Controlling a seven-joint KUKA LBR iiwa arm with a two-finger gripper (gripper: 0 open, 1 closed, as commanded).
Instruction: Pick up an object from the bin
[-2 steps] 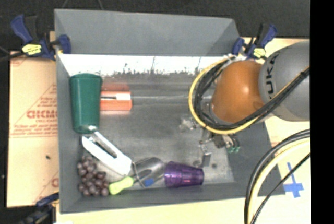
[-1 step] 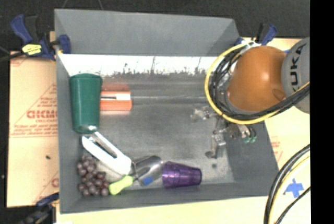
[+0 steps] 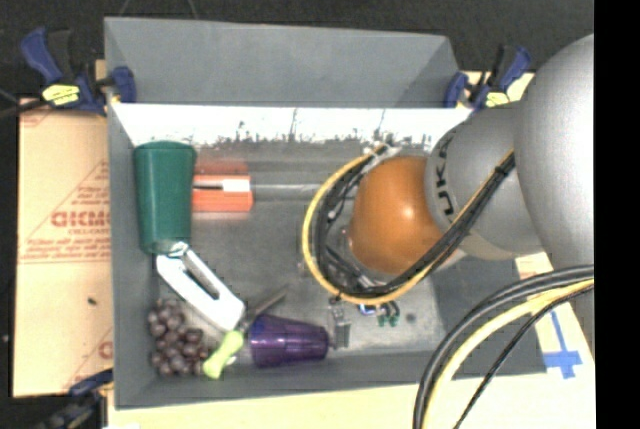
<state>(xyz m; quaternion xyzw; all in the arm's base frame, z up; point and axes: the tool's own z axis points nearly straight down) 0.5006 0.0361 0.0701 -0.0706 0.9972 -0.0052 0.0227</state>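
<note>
My gripper pokes out below the arm's orange cover, low over the front middle of the bin. Just left of it lies a purple cup on its side, its open end away from the gripper. A yellow-green piece sticks out at the cup's left end. A white flat tool lies diagonally further left. Whether the gripper touches the purple cup I cannot tell.
A dark green cup lies at the back left with an orange block beside it. A bunch of dark purple grapes fills the front left corner. A small green and blue bit lies right of the gripper. The arm covers the bin's right side.
</note>
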